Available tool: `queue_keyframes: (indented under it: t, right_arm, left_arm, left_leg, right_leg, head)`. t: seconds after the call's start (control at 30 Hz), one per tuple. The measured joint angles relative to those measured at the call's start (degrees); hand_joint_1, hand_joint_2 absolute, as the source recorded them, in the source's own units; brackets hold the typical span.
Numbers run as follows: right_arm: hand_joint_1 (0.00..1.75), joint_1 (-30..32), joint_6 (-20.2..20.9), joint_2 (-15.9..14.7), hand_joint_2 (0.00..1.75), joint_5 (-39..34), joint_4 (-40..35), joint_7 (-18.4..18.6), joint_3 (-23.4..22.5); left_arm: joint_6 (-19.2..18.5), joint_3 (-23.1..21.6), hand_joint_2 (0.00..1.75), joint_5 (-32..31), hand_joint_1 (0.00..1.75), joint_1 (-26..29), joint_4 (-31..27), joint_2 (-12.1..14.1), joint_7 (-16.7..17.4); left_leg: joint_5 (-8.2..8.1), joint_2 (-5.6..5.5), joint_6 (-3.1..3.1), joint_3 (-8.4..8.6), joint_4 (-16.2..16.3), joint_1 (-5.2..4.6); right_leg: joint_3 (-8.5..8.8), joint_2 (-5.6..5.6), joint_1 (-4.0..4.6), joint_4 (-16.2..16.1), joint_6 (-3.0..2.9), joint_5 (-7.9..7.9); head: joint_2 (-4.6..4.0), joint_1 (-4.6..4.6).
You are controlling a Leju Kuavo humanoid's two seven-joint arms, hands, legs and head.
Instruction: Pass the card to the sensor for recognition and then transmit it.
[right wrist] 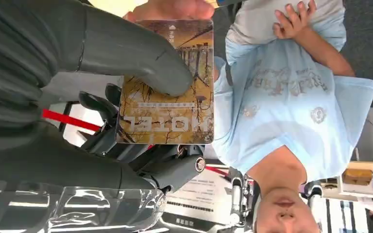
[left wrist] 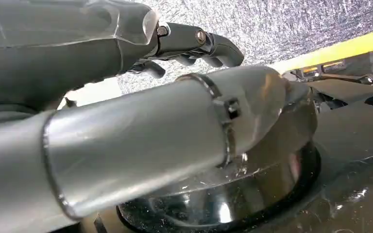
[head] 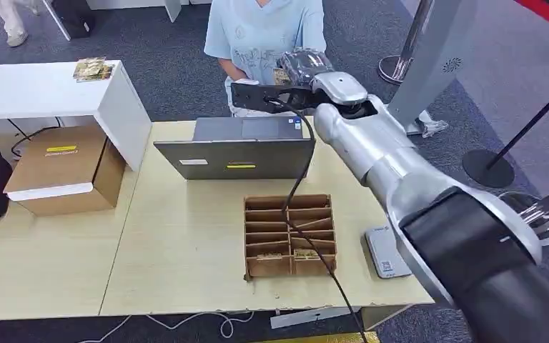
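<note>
The hand-over step is judged to be in hand: the card (right wrist: 167, 82), printed with the word HOTEL, is held out by the right robot hand (head: 297, 71) beyond the far edge of the bench (head: 186, 243), towards a person (head: 264, 32) in a light blue shirt standing just behind the open laptop (head: 239, 146). In the right wrist view the card is seen pinned between the thick grey thumb (right wrist: 141, 58) and the darker fingers (right wrist: 107, 104) beneath it, and a person's fingertips appear to touch its far edge; whether it is already gripped there cannot be told. The next move is judged to call for the thumb to be lifted only once the card is firmly taken, so that it is not dropped behind the laptop. The sensor (head: 384, 250) lies flat near the bench's right edge, beside the divided cardboard tray (head: 289, 236). Open room is found above the laptop lid; a dark cable (head: 297, 193) hangs from the arm across the tray and could be snagged on withdrawal. The left robot hand (left wrist: 189, 43) hangs over grey carpet, fingers curled in on nothing.
</note>
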Motion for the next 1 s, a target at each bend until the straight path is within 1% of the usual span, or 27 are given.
queue_keyframes:
  t: [0.17, 0.57, 0.6, 0.63, 0.67, 0.77, 1.0]
  right_arm:
    - [1.75, -0.14, 0.39, 0.00, 1.75, 0.33, 0.39, 0.09, 0.07]
    - [1.75, -0.17, 0.52, -0.02, 1.75, 0.98, 0.72, 0.29, 0.07]
    - [0.16, -0.17, 0.46, -0.02, 1.75, 0.98, 0.77, 0.29, 0.07]
    - [0.16, -0.17, 0.44, -0.04, 1.75, 0.98, 0.79, 0.29, 0.07]
    - [0.00, -0.16, 0.37, -0.07, 1.75, 0.98, 0.81, 0.33, 0.09]
    - [0.00, -0.14, -0.79, -0.09, 1.75, 0.96, 0.81, 0.88, 0.07]
    - [0.00, -0.11, -0.81, -0.83, 1.75, 0.98, 1.09, 1.12, 0.07]
  left_arm:
    - [-0.04, -0.74, 0.00, 0.00, 0.00, -0.03, 0.00, 0.09, -0.02]
    - [-0.44, -0.79, 0.00, 0.02, 0.00, -0.06, 0.00, 0.11, 0.07]
    - [-0.42, -0.79, 0.00, 0.02, 0.00, -0.06, 0.00, 0.11, 0.07]
    - [-0.44, -0.79, 0.00, 0.02, 0.00, -0.06, 0.00, 0.11, 0.07]
    - [-0.44, -0.79, 0.00, 0.02, 0.00, -0.07, 0.00, 0.11, 0.07]
    - [-0.52, -0.79, 0.00, 0.02, 0.00, -0.09, 0.00, 0.11, 0.31]
    - [-0.72, -0.79, 0.00, 0.02, 0.00, -0.14, 0.00, 0.11, 0.72]
  left_leg:
    - [0.00, 0.00, 0.00, 0.01, 0.00, 0.00]
    - [0.00, 0.00, 0.00, 0.01, 0.00, 0.00]
    - [0.00, 0.00, 0.00, 0.01, 0.00, 0.00]
    - [0.00, 0.00, 0.00, 0.01, 0.00, 0.00]
    - [0.00, 0.00, 0.00, 0.01, 0.00, 0.00]
    - [0.00, 0.00, 0.00, 0.01, 0.00, 0.00]
    - [0.00, 0.00, 0.00, 0.01, 0.00, 0.00]
  right_leg:
    - [0.00, 0.00, 0.00, 0.00, 0.00, 0.00]
    - [0.00, 0.01, 0.00, 0.00, 0.00, 0.00]
    - [0.00, 0.01, 0.00, 0.00, 0.00, 0.00]
    - [0.00, 0.01, 0.00, 0.00, 0.00, 0.00]
    - [0.00, 0.01, 0.00, 0.00, 0.00, 0.00]
    - [-0.01, 0.01, 0.00, 0.00, 0.00, 0.00]
    - [-0.02, 0.01, 0.00, 0.00, 0.00, 0.00]
  head:
    - [0.00, 0.00]
    - [0.00, 0.00]
    - [0.00, 0.00]
    - [0.00, 0.00]
    - [0.00, 0.00]
    - [0.00, 0.00]
    - [0.00, 0.00]
